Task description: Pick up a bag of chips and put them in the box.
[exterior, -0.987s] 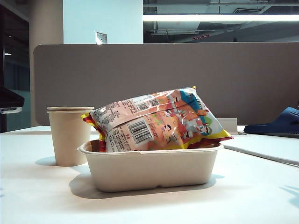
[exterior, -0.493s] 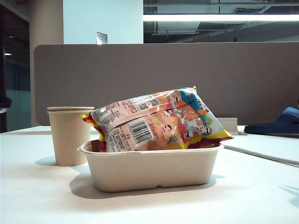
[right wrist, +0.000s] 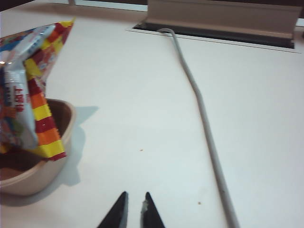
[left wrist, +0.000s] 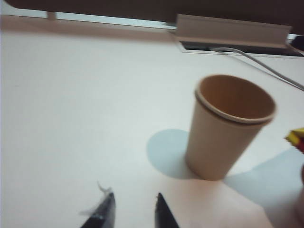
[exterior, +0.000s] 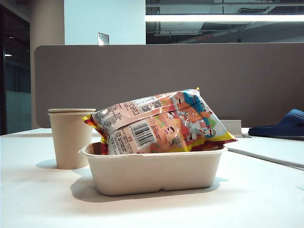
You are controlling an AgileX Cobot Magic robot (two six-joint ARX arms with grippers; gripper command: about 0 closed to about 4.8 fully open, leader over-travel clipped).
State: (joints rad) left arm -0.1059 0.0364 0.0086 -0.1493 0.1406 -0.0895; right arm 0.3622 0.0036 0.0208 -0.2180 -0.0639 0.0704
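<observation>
Resting in the box (exterior: 156,172) at lower centre of the exterior view, the bag of chips (exterior: 156,122) leans over its rim; the task looks done. The dark arm at the left edge a second ago is gone. The left gripper (left wrist: 133,209), slightly parted, and the right gripper (right wrist: 134,209), nearly closed, hold nothing. Behind stands the paper cup (exterior: 70,137).

Low tabletop exterior, downward wrist views
</observation>
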